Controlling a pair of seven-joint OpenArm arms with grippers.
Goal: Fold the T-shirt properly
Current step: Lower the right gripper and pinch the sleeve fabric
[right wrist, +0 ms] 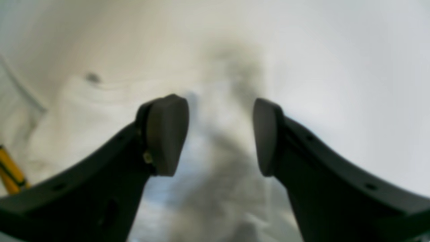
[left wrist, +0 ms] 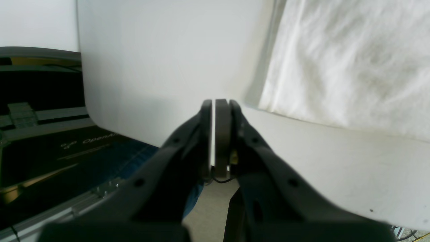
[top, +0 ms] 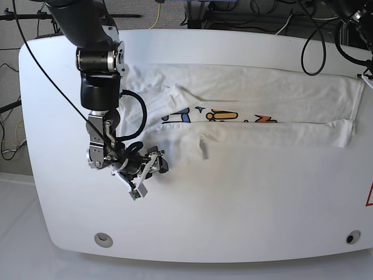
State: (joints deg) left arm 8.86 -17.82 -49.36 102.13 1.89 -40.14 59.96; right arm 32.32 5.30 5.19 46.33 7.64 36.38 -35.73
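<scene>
Dark fingers [right wrist: 166,134] of the right gripper [top: 145,173] stand wide apart, empty, poised over the T-shirt's [top: 250,105] near sleeve end, probably to pinch it for the next fold. That T-shirt lies spread lengthwise along the white table [top: 233,216], both long edges folded inward. Left gripper [left wrist: 218,134], pads pressed together on nothing, waits beside the T-shirt's hem.

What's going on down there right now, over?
Right pincer open, low over the T-shirt, holding nothing. Left pincer shut, empty, off beside the cloth. T-shirt folded into a long band on the table. Nothing in the way.
</scene>
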